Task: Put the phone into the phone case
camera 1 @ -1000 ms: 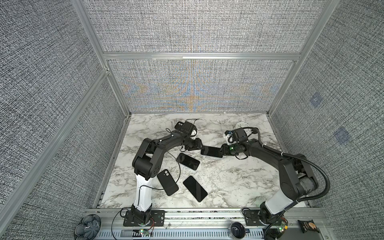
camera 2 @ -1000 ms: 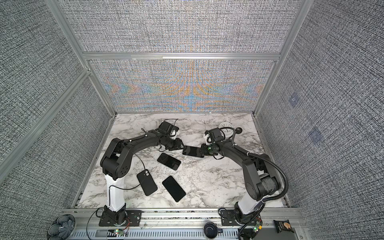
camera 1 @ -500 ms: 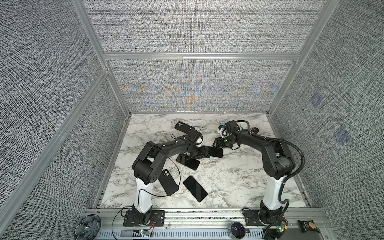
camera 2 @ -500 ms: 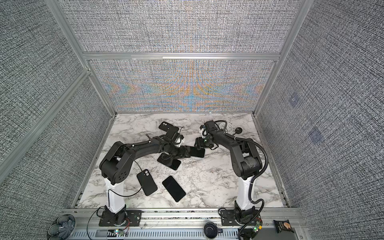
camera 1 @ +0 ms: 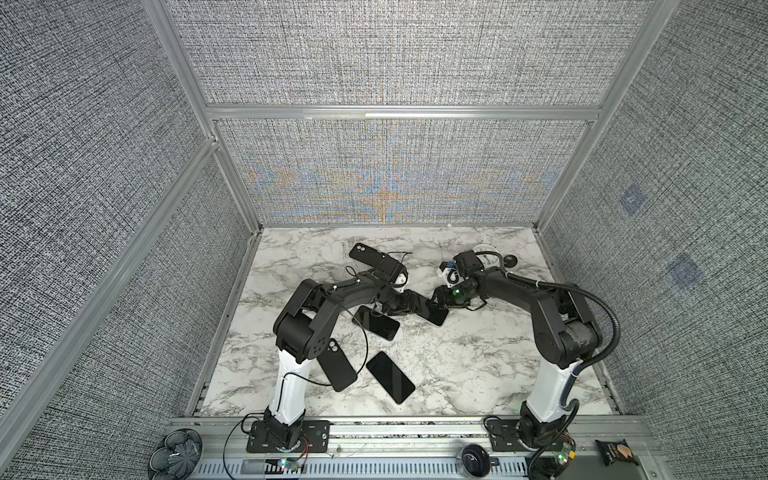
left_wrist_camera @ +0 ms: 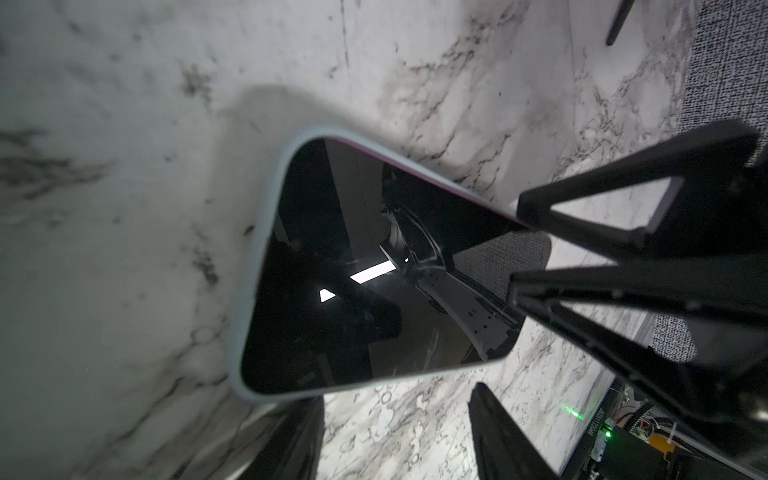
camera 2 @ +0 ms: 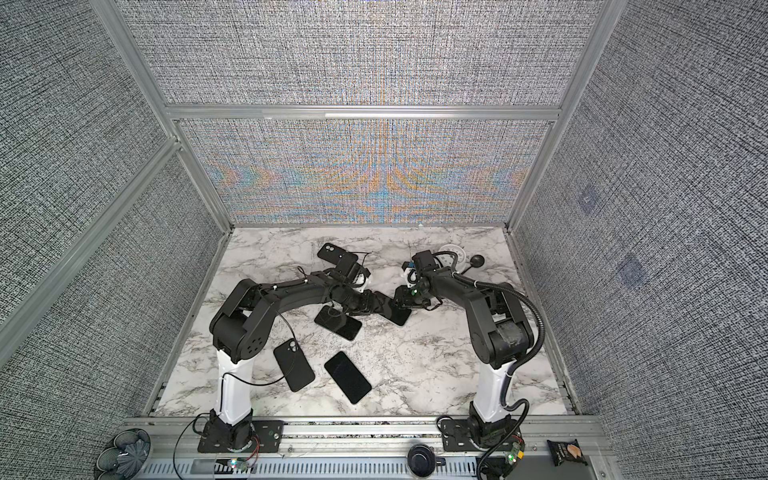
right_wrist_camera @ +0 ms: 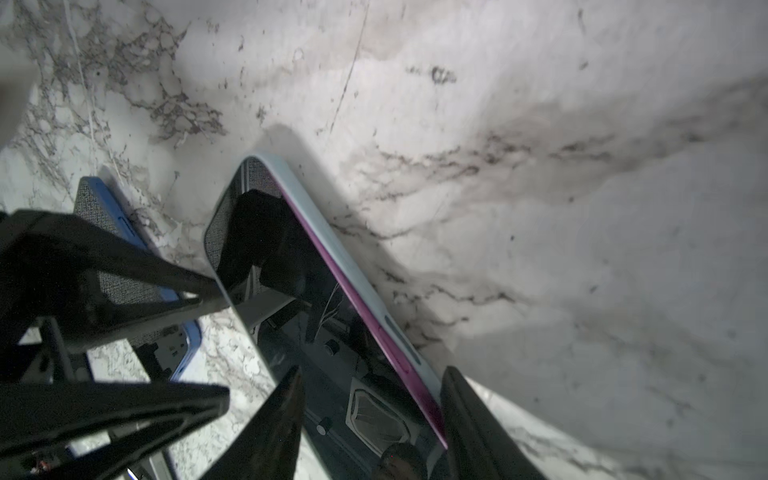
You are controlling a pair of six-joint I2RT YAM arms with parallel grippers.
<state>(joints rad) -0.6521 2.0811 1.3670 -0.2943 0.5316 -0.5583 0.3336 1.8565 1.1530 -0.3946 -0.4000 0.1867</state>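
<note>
Quick status for you, op: imo you were most of the way there but not done. The phone (left_wrist_camera: 374, 270) was sitting inside the pale case (left_wrist_camera: 254, 291), screen up, and the lip wrapped the corners I could see in the left wrist view. Catch was the long side w/ the button bumps. In the right wrist view a magenta strip of the phone's body showed above the case lip along that side, so I'd guess that edge wasn't seated. In both top views the phone (camera 1: 434, 313) was mid-table between your two arms, on the marble table (camera 1: 478, 353), near a blue-cased phone (right_wrist_camera: 189, 332). It looked tipped a bit, w/ a fat shadow beside the magenta side; couldn't tell if it lay flat. Your left gripper (left_wrist_camera: 395, 405) had its jaws apart w/ only marble between them and its tips up against the other long edge, so more bracing than clamping. Your right gripper (right_wrist_camera: 374, 370) sat at a short end w/ one finger beside the magenta side and the other over the glass. Whether it was pinching the phone or just hovering, I can't tell. What was left, prob: press that raised side down till it seats, check all four corners, then let go.
</note>
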